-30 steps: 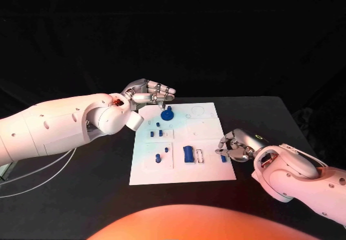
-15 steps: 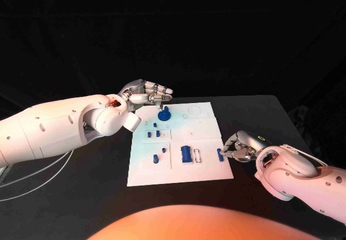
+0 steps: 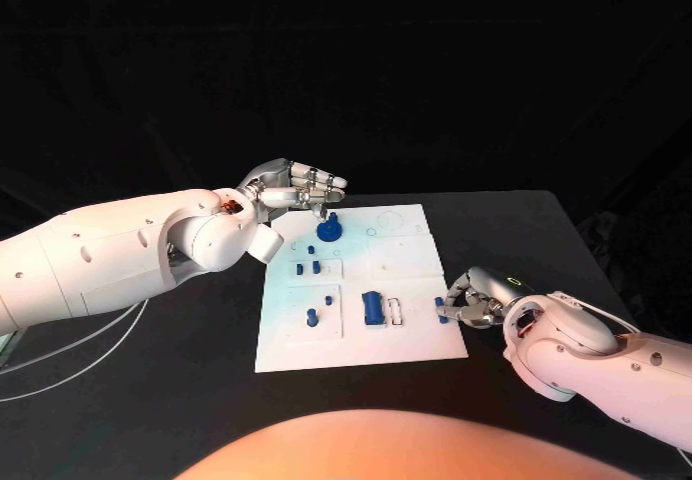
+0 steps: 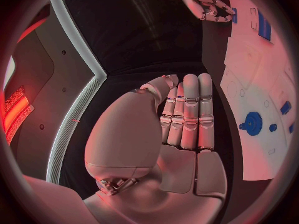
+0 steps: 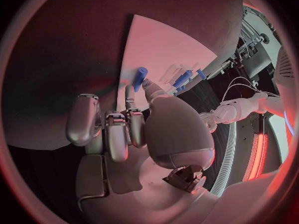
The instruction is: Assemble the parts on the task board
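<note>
Head view: left hand [image 3: 296, 186] hovers beside blue gear [image 3: 330, 231]

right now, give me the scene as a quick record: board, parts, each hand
board: white task board on the black table
parts: blue pieces, including a round gear at the far end
left hand: above the far left corner, fingers together, holds nothing
right hand: at the near right edge, reaches for a small blue peg

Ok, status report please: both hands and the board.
Left hand open, fingers straight, near the task board far edge. Right hand reaching for a small blue part at the board's right edge. Nothing in the way.
</note>
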Tool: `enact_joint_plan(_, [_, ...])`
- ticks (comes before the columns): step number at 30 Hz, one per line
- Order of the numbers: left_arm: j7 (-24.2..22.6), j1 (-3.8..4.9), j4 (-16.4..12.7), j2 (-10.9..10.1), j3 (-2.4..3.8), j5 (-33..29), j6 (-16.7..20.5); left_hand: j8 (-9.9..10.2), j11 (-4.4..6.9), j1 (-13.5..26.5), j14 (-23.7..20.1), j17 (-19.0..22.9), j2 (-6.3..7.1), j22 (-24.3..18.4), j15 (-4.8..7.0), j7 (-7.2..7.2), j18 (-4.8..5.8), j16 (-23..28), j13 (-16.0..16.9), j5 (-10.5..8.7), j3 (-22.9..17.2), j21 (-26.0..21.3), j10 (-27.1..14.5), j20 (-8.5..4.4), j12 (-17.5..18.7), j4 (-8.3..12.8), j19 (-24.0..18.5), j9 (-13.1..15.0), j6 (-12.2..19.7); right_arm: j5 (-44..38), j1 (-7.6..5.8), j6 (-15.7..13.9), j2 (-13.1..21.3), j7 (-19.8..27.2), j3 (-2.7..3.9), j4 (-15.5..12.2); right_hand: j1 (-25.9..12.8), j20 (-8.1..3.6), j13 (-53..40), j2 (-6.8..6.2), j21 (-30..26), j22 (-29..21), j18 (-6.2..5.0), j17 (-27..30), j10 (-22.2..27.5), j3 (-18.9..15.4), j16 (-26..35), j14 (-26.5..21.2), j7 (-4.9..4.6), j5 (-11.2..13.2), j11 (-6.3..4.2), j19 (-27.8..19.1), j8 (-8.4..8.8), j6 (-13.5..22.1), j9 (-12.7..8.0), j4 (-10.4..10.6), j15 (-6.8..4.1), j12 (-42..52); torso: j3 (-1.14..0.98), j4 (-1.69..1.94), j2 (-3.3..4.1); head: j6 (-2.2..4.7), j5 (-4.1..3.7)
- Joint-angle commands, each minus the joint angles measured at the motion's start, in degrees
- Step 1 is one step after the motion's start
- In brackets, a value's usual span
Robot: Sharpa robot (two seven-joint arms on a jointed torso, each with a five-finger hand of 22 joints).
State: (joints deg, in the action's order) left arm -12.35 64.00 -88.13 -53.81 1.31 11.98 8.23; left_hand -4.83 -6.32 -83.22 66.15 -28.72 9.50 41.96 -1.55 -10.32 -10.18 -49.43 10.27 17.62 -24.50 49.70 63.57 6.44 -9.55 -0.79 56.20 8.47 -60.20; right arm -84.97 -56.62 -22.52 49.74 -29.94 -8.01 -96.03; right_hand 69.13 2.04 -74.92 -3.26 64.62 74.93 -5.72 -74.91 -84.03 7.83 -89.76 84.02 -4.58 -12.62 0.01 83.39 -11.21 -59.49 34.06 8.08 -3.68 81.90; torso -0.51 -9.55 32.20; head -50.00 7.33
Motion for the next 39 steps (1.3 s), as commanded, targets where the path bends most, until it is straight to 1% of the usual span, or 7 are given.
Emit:
enact_joint_plan(1, [-0.32, 0.04, -0.11, 0.14, 0.04, -0.27, -0.78, 0.13, -0.02, -0.03, -0.51, 0.09, -0.56, -0.06, -0.02, 0.06, -0.41, 0.22, 0.05, 0.21, 0.33, -0.21, -0.24, 0.07, -0.19, 0.05, -0.25, -0.05, 0.33, -0.92, 0.15, 1.75, -0.33, -0.64, -0.02, 0.35, -0.76, 0.36, -9.79, -0.12, -0.33, 0.09, 0.78, -15.09, -2.04, -0.18, -0.24, 5.98, 0.15, 0.00, 0.04, -0.08, 0.22, -0.47, -0.08, 0.46, 0.03, -0.28, 0.00, -0.05, -0.05, 0.00, 0.01])
enact_joint_plan(8, [-0.31, 0.04, -0.09, 0.15, 0.04, -0.26, -0.80, 0.13, -0.02, -0.03, -0.51, 0.09, -0.56, -0.06, -0.02, 0.06, -0.41, 0.22, 0.05, 0.21, 0.33, -0.21, -0.24, 0.07, -0.19, 0.05, -0.25, -0.05, 0.33, -2.19, 0.41, 2.69, -1.19, -0.74, -0.04, 0.80, -0.51, 0.35, -9.82, -0.55, -0.37, 0.13, 0.78, -15.09, -2.04, -0.29, -0.24, 5.98, 0.27, 0.36, -0.03, -0.08, 0.26, -0.75, -0.04, 0.42, 0.00, -0.25, -0.01, -0.06, -0.01, 0.00, -0.08])
enact_joint_plan(13, [-0.30, 0.04, -0.09, 0.17, 0.04, -0.26, -0.80, 0.13, -0.02, -0.03, -0.51, 0.09, -0.56, -0.06, -0.02, 0.06, -0.41, 0.22, 0.05, 0.21, 0.33, -0.21, -0.24, 0.07, -0.19, 0.05, -0.25, -0.05, 0.33, -4.89, 0.61, 5.02, -1.98, -1.53, -0.09, 1.38, 0.96, 0.25, -9.76, -1.18, -0.58, 0.09, 0.73, -15.09, -1.96, -0.08, -0.24, 5.98, 0.49, 0.60, -0.23, -0.12, 0.22, -1.27, 0.09, -0.46, -0.16, -0.38, 0.01, -0.01, -0.02, 0.00, -0.12])
enact_joint_plan(18, [-0.28, 0.04, -0.13, 0.15, 0.04, -0.26, -0.80, 0.13, -0.02, -0.03, -0.51, 0.09, -0.56, -0.06, -0.02, 0.06, -0.41, 0.22, 0.05, 0.21, 0.33, -0.21, -0.24, 0.07, -0.19, 0.05, -0.25, -0.05, 0.33, -10.69, 0.92, 7.97, -2.62, -3.46, -0.17, 1.83, 2.71, 0.22, -9.35, -3.01, -1.37, -0.23, 0.63, -15.09, -1.53, -0.31, -0.24, 5.98, 0.34, 1.42, -0.13, -0.35, 0.54, -1.18, 0.16, -1.76, -0.13, -1.09, 0.06, -0.03, -0.06, 0.00, -0.14])
enact_joint_plan(27, [-0.23, 0.04, -0.19, 0.10, 0.04, -0.26, -0.78, 0.13, -0.02, -0.03, -0.51, 0.09, -0.56, -0.06, -0.02, 0.06, -0.41, 0.22, 0.05, 0.21, 0.33, -0.21, -0.24, 0.07, -0.19, 0.05, -0.25, -0.05, 0.33, -16.07, 1.20, 10.69, -3.07, -6.08, -0.22, 1.81, 5.00, 0.33, -8.65, -3.98, -2.05, -0.47, 0.57, -15.09, -0.79, 0.09, -0.24, 5.98, 0.04, 0.79, 0.10, -0.54, 0.82, -0.71, 0.29, -3.14, 0.04, -2.28, 0.05, -0.02, -0.06, 0.00, -0.18])
enact_joint_plan(35, [-0.18, 0.04, -0.23, 0.05, 0.04, -0.26, -0.74, 0.13, -0.02, -0.03, -0.51, 0.09, -0.56, -0.06, -0.02, 0.06, -0.41, 0.22, 0.05, 0.21, 0.33, -0.21, -0.24, 0.07, -0.19, 0.05, -0.25, -0.05, 0.33, -16.48, 1.27, 11.36, -3.22, -6.99, -0.24, 1.56, 6.92, 0.29, -8.64, -3.06, -1.85, -0.10, 0.62, -15.09, -0.63, 2.88, -0.24, 5.98, 0.23, -9.23, -0.11, -0.34, 0.78, -1.15, 0.44, -4.18, -0.07, -2.29, 0.05, -0.04, -0.06, 0.00, -0.15])
enact_joint_plan(39, [-0.18, 0.04, -0.24, 0.04, 0.04, -0.26, -0.72, 0.12, -0.04, 0.00, -0.53, 0.09, -0.59, -0.06, -0.03, 0.04, -0.41, 0.22, 0.06, 0.22, 0.34, -0.23, -0.30, 0.09, -0.23, 0.04, -0.26, -0.07, 0.36, -15.00, 1.29, 9.52, -3.08, -7.56, -0.24, 1.06, 7.98, -0.02, -8.95, -1.74, -1.14, 0.40, 0.72, -15.09, -0.96, 5.66, -0.24, 5.98, 0.88, -11.24, -0.67, -0.03, 0.36, -2.31, 0.61, -4.79, -0.52, -1.75, 0.03, -0.04, -0.09, 0.00, -0.23])
